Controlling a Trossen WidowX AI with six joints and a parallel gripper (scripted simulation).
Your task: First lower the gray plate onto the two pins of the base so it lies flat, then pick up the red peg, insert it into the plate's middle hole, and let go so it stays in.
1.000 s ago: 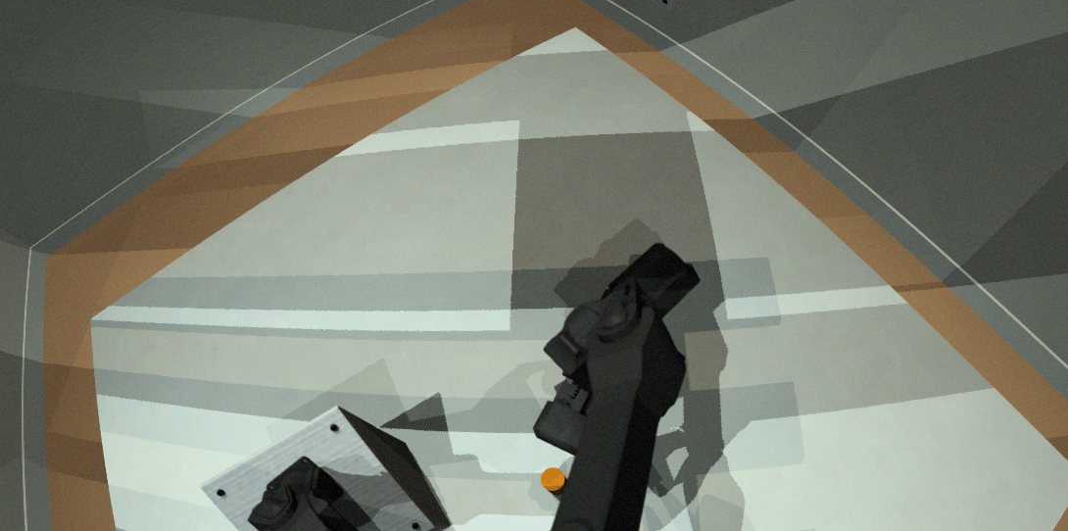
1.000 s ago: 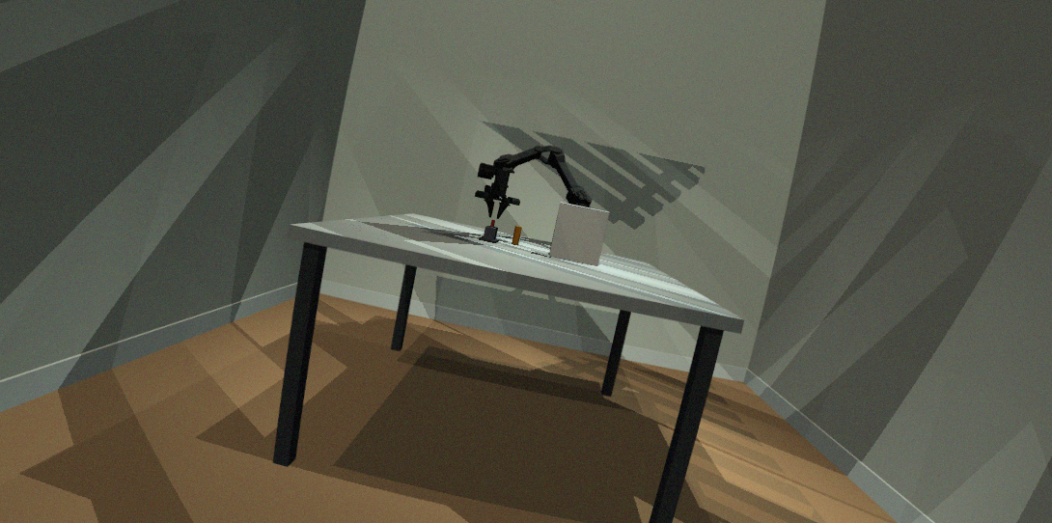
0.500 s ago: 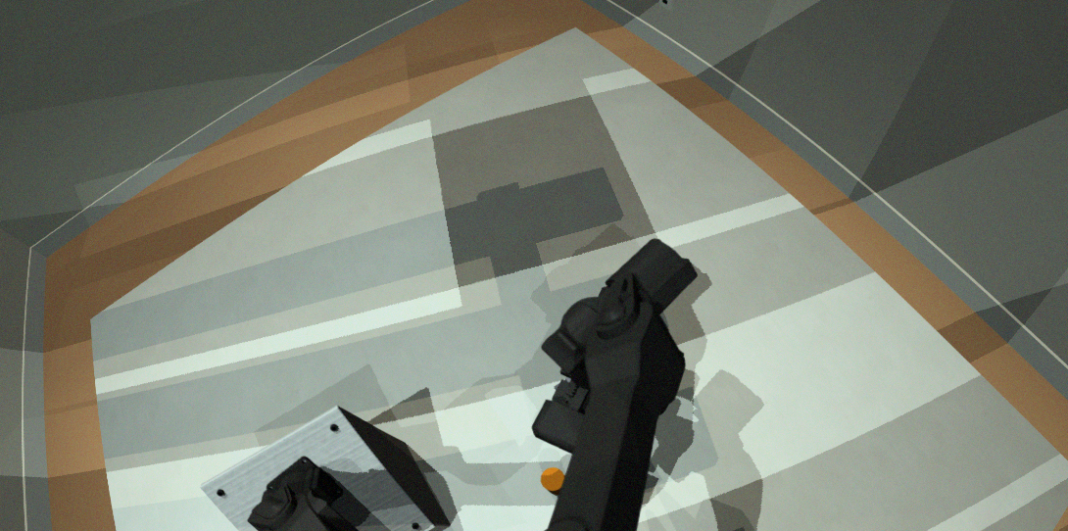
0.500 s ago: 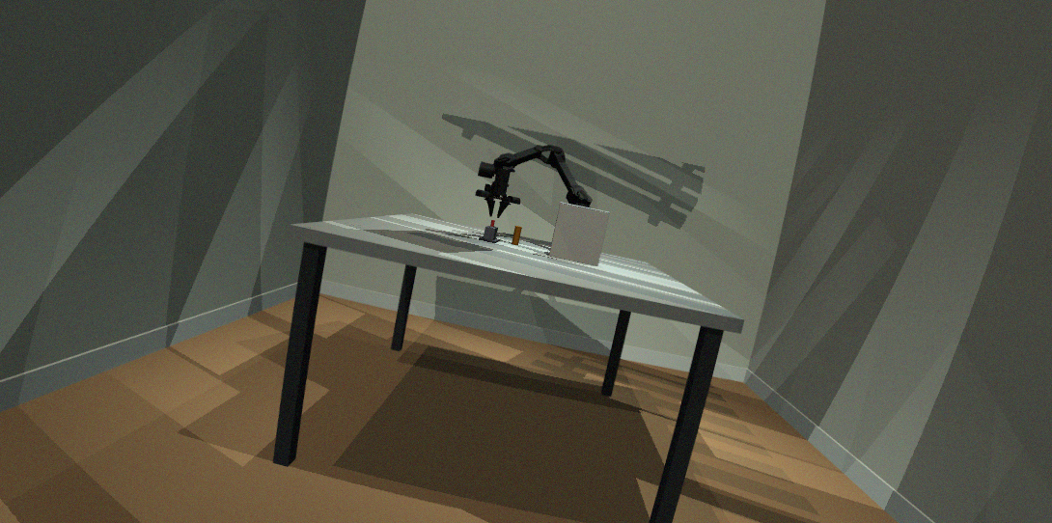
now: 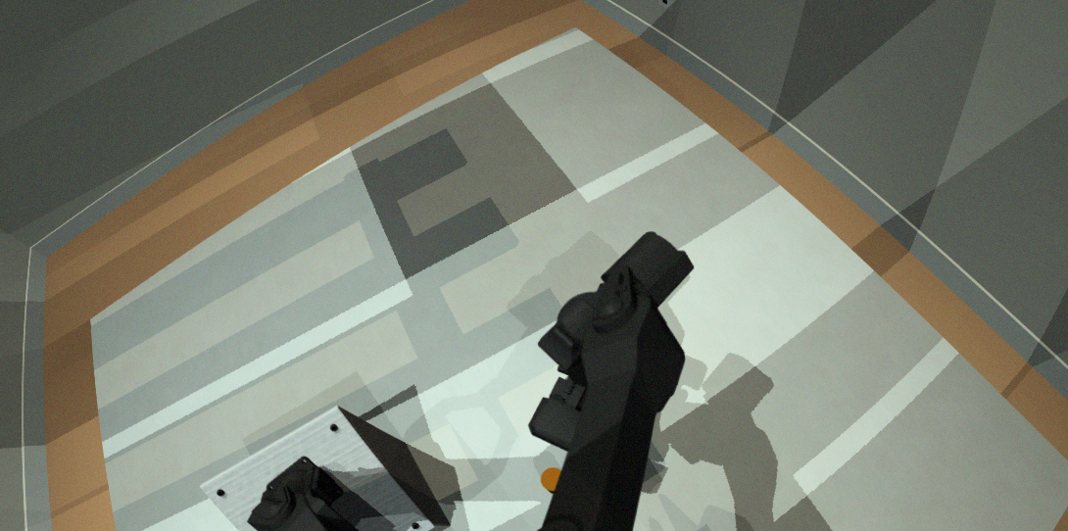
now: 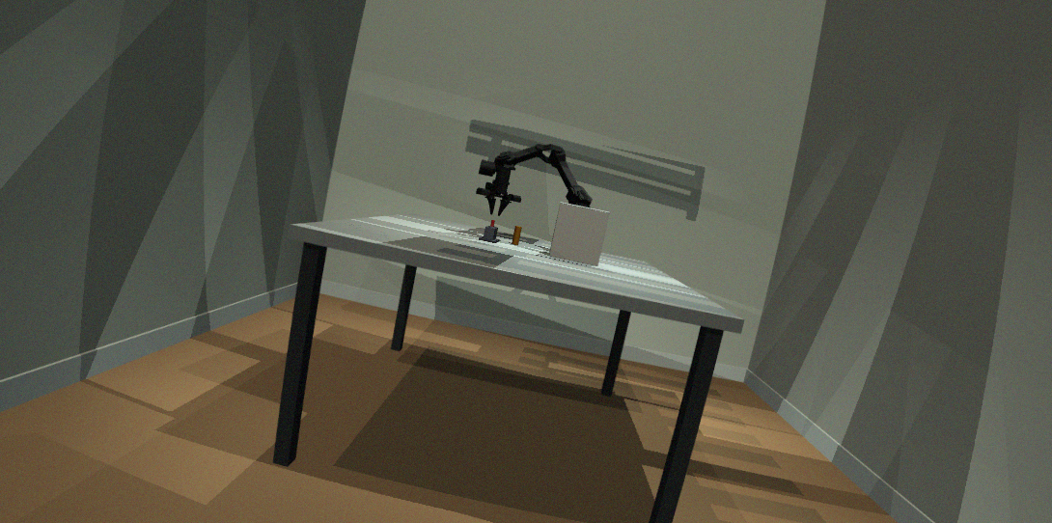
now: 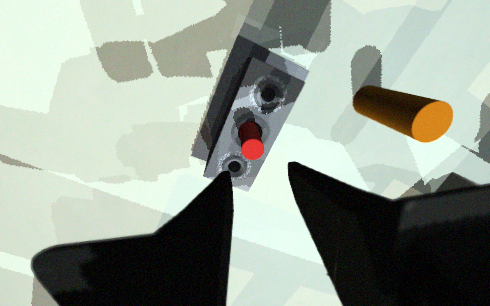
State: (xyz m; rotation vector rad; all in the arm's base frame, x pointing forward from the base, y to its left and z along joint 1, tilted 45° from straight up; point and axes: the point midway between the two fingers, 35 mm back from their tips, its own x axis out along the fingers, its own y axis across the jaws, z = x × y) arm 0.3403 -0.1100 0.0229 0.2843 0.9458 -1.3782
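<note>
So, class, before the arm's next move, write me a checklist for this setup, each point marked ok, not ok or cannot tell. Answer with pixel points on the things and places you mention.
1. Gray plate [image 6: 490, 233] [image 7: 274, 125] looks flat on its base: ok.
2. Red peg [image 6: 492, 223] [image 7: 252, 149] standing in the middle hole: ok.
3. Peg seated to full depth: cannot tell.
4. Gripper [image 5: 573, 386] [image 6: 496, 214] [image 7: 259, 174] open, holding nothing: ok.
5. Fingertips above the peg's top: ok.
6. Orange cylinder [image 5: 551, 479] [image 6: 517, 234] [image 7: 403, 112] upright, apart from the plate: ok.

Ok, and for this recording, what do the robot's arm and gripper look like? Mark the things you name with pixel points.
The arm [image 5: 623, 392] [image 6: 544, 150] is black, built of angular, chunky links with rounded joint housings. The gripper [image 6: 496, 214] [image 7: 259, 174] is black too, with two wedge-like fingers that taper to narrow tips. I can make out no cables, sleeve or lettering on either.
</note>
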